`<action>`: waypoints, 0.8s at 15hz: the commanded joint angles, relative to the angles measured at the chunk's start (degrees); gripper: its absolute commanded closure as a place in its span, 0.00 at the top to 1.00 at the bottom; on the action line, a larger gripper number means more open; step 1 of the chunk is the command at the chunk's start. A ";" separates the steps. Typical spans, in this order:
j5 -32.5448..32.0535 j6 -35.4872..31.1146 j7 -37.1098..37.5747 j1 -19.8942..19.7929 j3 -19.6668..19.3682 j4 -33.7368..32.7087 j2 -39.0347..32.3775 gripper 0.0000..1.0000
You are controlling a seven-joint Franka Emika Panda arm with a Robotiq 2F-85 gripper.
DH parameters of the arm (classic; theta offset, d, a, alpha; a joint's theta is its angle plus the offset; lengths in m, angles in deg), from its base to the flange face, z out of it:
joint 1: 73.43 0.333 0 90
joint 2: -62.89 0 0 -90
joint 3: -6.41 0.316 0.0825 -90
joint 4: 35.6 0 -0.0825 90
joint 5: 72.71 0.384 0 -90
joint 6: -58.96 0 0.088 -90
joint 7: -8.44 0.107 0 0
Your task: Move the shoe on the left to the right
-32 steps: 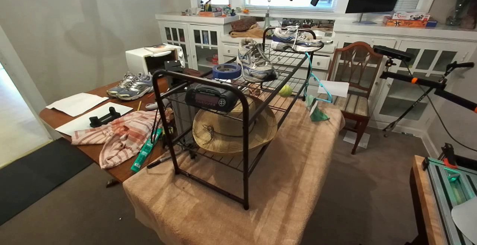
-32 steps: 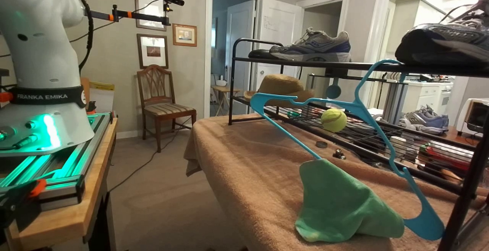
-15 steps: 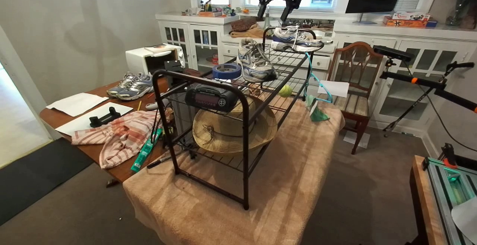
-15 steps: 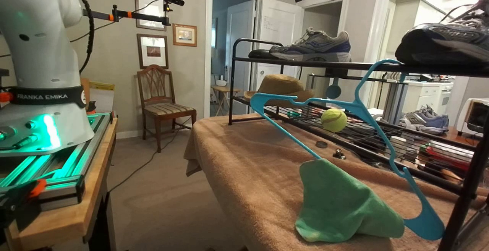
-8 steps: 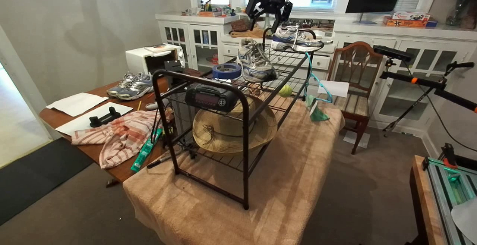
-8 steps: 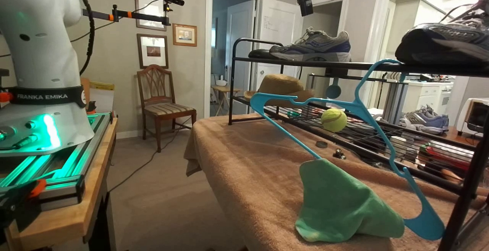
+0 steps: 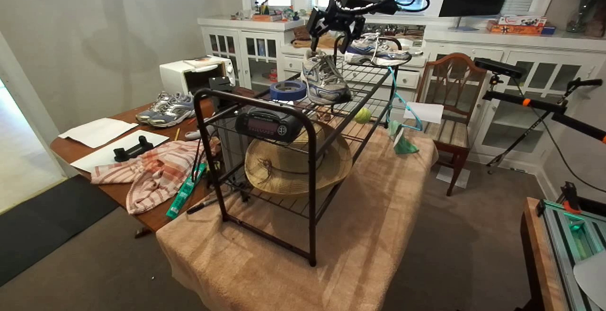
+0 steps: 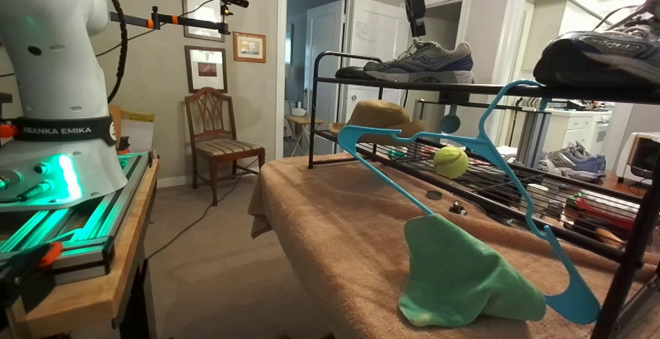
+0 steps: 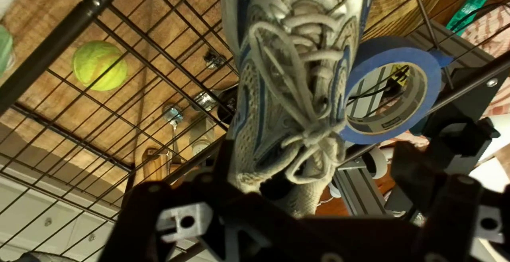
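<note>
The shoe, a pale grey-and-white lace-up sneaker with blue trim, sits on the top shelf of the dark wire rack in both exterior views (image 7: pixel 326 81) (image 8: pixel 423 65). A similar second sneaker (image 7: pixel 376 50) stands at the rack's far end, also in an exterior view (image 8: pixel 603 58). My gripper (image 7: pixel 330 45) is open and empty, just above the shoe's heel end; it also shows in an exterior view (image 8: pixel 417 27). In the wrist view the gripper (image 9: pixel 318 150) straddles the shoe (image 9: pixel 295 74), which lies nearer the left finger. Part of the heel is hidden behind the gripper.
Blue tape roll (image 9: pixel 398 126) lies beside the shoe on the rack (image 7: pixel 312 192). A clock radio (image 7: pixel 267 124) stands at the near end. Below are a straw hat (image 7: pixel 284 169) and tennis ball (image 7: pixel 363 115). A blue hanger (image 8: pixel 392 179) and green cloth (image 8: pixel 459 277) hang in front.
My gripper has come down from high up, moving left in an exterior view, to just above the shoe. It stays open. The shoes and rack have not moved.
</note>
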 commanded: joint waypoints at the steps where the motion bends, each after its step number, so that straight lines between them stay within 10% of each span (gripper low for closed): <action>1: -0.52 -0.95 2.74 1.46 -1.45 -1.34 -1.96 0.74; 12: -1.02 -0.94 3.38 2.60 -2.30 -1.49 -2.83 0.00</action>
